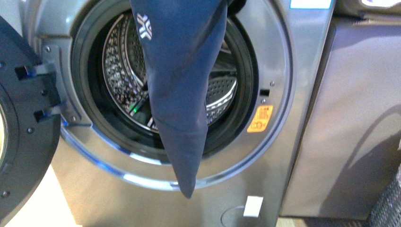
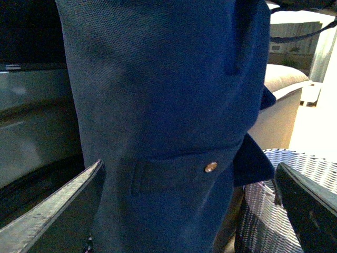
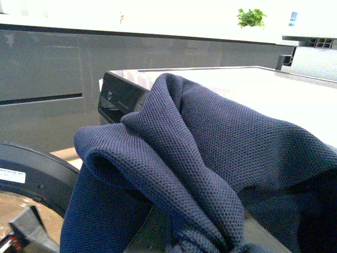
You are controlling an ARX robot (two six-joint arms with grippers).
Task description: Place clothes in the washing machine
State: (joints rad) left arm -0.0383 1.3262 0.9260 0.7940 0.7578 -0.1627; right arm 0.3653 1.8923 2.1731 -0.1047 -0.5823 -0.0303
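Cloth hangs right in front of the opening: a long, limp dark navy-blue knit garment drops from above the front view, straight down across the round porthole of the large silver-grey front-loading washing machine. Its pointed lower end dangles past the bottom of the dark rim, outside the shiny perforated steel drum behind it. A small white logo sits high on the fabric. The dark round door stands swung open to the left, and a yellow-orange warning sticker is on the machine's face to the right of the porthole. A plain grey-brown cabinet stands just beside the machine.

The left gripper is spread wide. Its two dark fingers stand well apart with the garment hanging between them, a small copper-coloured stud showing on a flap. I cannot tell whether either finger touches the cloth. A pale woven wicker basket is near, behind the fabric.

In the right wrist view the navy knit lies bunched up close against the camera, above the machine's flat top. It hides the right gripper, so I cannot tell how its jaws stand.
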